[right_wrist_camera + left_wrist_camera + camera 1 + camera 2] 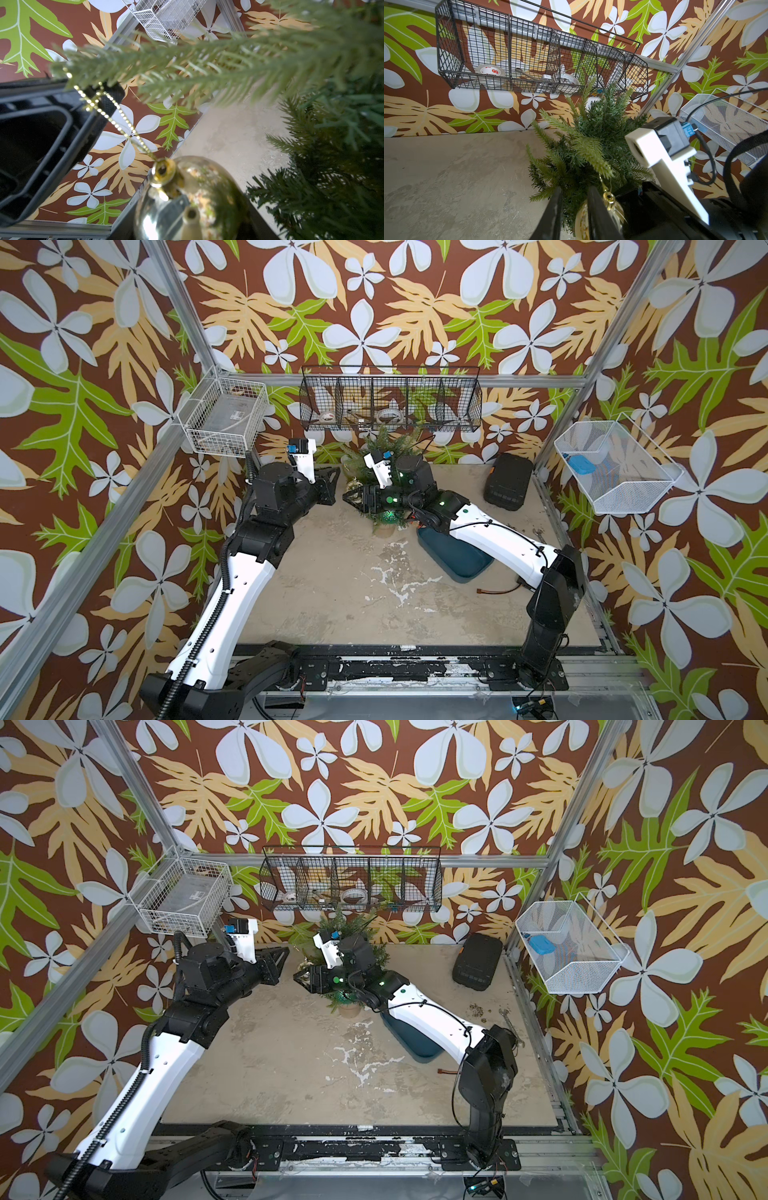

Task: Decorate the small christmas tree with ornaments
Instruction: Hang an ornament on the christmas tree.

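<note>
Tree [390, 448] stood upright at the table's [332, 597] 12 o'clock, near the back wall, tan base [349, 1010] on the surface. Gold ball [193, 199] sat at the tree's 9 o'clock edge. Its bead loop [124, 128] ran up to the tip of a light-green branch [187, 62] and looked hooked over it. Right gripper [349, 496] was opening around the gold ball, fingers flanking it, with its arm lying across the tree's 6 o'clock side. Left gripper [575, 193] sat just off the ball at 9 o'clock, tips facing the right gripper's. Its jaws were a narrow gap apart with nothing between them. The loop passed by one finger [108, 95]; contact unclear. Green ball [387, 517] showed low on the tree at 6 o'clock, mostly hidden under the right arm. Blue tray [457, 568] lay at the tree's 4 o'clock, partly under that arm. Black case [509, 483] was at the table's 2 o'clock, well apart from the tree. Black wire basket [390, 402] hung on the wall above the tree, at 12 o'clock.
</note>
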You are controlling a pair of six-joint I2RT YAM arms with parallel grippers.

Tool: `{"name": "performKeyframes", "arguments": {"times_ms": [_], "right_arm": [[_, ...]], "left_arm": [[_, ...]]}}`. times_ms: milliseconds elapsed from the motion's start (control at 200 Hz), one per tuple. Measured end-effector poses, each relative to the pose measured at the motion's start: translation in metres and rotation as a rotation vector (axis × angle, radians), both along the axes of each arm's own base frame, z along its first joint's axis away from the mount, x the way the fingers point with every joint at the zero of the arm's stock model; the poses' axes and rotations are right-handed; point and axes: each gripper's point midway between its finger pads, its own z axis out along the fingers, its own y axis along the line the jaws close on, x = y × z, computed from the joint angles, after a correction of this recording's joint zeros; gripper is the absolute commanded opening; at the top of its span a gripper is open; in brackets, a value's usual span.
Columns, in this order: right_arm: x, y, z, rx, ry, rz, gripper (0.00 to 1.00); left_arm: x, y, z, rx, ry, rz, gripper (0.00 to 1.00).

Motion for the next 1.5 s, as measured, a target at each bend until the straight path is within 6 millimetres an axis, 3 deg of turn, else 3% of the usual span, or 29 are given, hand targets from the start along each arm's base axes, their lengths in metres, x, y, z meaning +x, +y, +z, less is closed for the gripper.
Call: {"name": "performKeyframes", "arguments": {"times_ms": [170,480,656,916,1091,1161,1286,1381,1501], "right_arm": [[-0.001,-0.001,-0.005,-0.004,0.009,-0.001,0.57],[-0.001,0.0,-0.002,0.002,0.003,0.0,0.57],[-0.002,0.001,-0.001,0.005,0.0,0.002,0.57],[-0.006,0.004,-0.002,0.004,0.002,0.014,0.57],[-0.007,0.004,-0.002,0.002,0.004,0.015,0.57],[-0.007,0.004,-0.002,0.003,0.003,0.015,0.57],[-0.007,0.004,-0.002,0.003,0.003,0.016,0.58],[-0.007,0.004,-0.002,0.003,0.003,0.016,0.68],[-0.01,0.006,-0.002,0.002,0.002,0.027,0.73]], "left_arm": [[-0.003,0.0,0.001,-0.017,0.0,0.0,0.36],[-0.013,-0.006,0.011,-0.062,-0.02,-0.043,0.62],[-0.013,-0.011,0.009,-0.087,0.0,-0.071,0.66],[-0.006,-0.015,0.005,-0.096,0.017,-0.082,0.5],[0.0,-0.017,0.006,-0.105,0.016,-0.081,0.29],[0.0,-0.017,0.006,-0.106,0.019,-0.08,0.14],[0.0,-0.017,0.006,-0.106,0.017,-0.081,0.02],[0.0,-0.017,0.006,-0.106,0.018,-0.081,0.0],[0.0,-0.017,0.006,-0.105,0.018,-0.081,0.0]]}}
